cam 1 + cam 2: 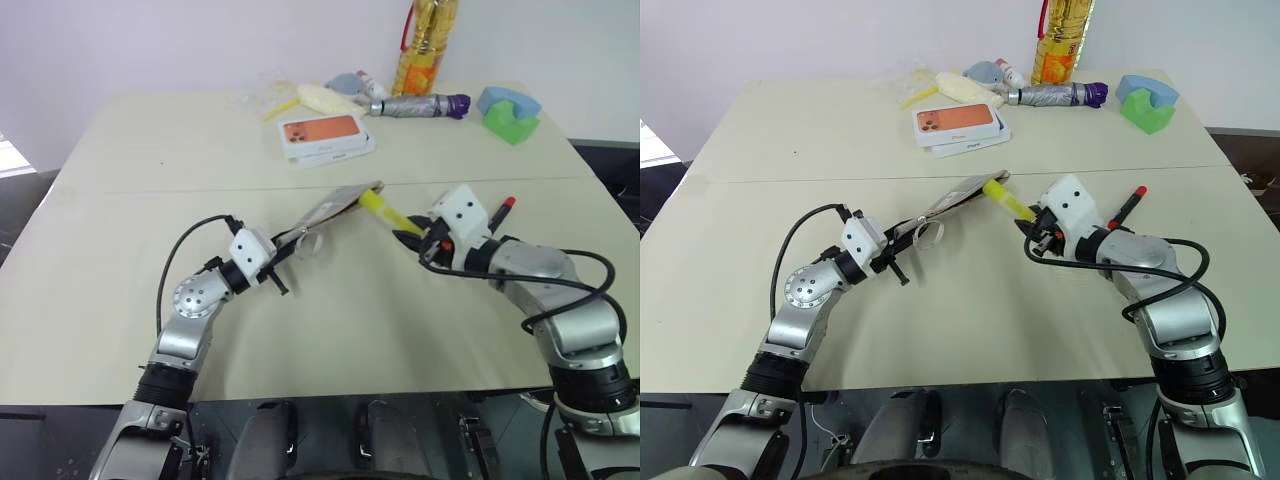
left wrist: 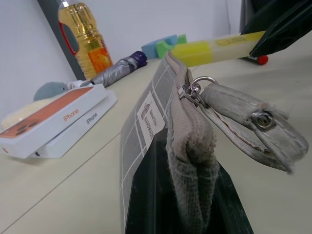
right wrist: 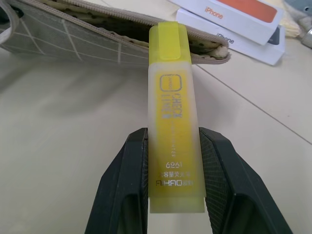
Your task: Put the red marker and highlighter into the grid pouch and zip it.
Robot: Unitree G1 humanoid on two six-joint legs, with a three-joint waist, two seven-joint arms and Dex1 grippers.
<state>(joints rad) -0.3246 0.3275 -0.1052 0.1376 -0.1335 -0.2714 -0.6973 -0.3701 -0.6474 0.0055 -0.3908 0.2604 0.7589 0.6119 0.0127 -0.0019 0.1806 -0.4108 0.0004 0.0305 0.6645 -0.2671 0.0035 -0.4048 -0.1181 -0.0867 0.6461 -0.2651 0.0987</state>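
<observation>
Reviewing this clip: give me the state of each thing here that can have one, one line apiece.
grid pouch: lifted off the table, zipper open.
highlighter: capped, held with its cap end at the pouch opening.
red marker: capped, lying on the table beside the right arm.
left gripper: shut on the pouch's end.
right gripper: shut on the highlighter.
oil bottle: upright, capped.
umbrella: folded, lying flat.

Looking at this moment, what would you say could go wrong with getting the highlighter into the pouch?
The highlighter, pinched at its tail end by the right gripper, has its cap at the grid pouch mouth; it may catch on the zipper edge and pivot. The left gripper holds the pouch raised by one end, so a push might fold it. The red marker lies unpicked on the table.
</observation>
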